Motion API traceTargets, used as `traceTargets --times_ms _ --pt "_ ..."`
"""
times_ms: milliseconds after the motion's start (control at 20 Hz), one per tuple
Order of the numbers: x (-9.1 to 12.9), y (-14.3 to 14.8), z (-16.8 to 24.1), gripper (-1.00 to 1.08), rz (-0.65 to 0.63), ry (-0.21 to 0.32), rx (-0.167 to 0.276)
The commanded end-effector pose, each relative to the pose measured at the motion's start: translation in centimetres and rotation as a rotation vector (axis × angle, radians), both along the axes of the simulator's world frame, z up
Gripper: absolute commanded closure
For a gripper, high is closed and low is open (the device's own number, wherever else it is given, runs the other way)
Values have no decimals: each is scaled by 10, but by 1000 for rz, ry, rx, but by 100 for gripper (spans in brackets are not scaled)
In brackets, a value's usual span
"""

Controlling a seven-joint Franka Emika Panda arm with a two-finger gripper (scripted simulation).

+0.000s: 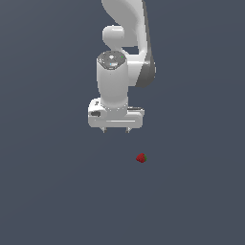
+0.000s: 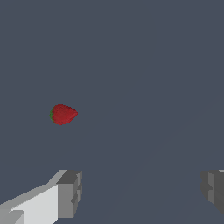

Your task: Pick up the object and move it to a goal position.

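The white pincer (image 1: 115, 130) hangs above the dark grey surface (image 1: 48, 191), its two fingertips spread wide apart with nothing between them. The strawberry (image 1: 141, 158) lies on the surface toward the exterior view's right of the pincer, near it but clearly apart.

The arm (image 1: 125, 52) has a smooth white shell with a soft sheen, like moulded plastic, and a darker grey band at one joint. The gripper (image 1: 116, 130) shares that white casing; its jaws end in matt grey blocks. The strawberry (image 2: 64, 114) looks mottled, perhaps faintly grainy. The bench (image 1: 48, 191) is uniformly matt slate-grey.
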State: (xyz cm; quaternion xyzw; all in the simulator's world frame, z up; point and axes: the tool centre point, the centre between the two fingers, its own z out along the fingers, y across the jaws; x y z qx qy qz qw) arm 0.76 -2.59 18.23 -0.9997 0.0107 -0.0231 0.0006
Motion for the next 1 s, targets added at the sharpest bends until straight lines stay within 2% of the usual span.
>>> traceTargets --times_ms 0,350,600,950 --pt "0 0 0 -92 0 0 0" --pt "-5 -2 -10 -92 -13 32 -13" --pt "-6 -3 -10 -92 -19 35 -14" --pt "-1 4 -16 -92 49 37 -19"
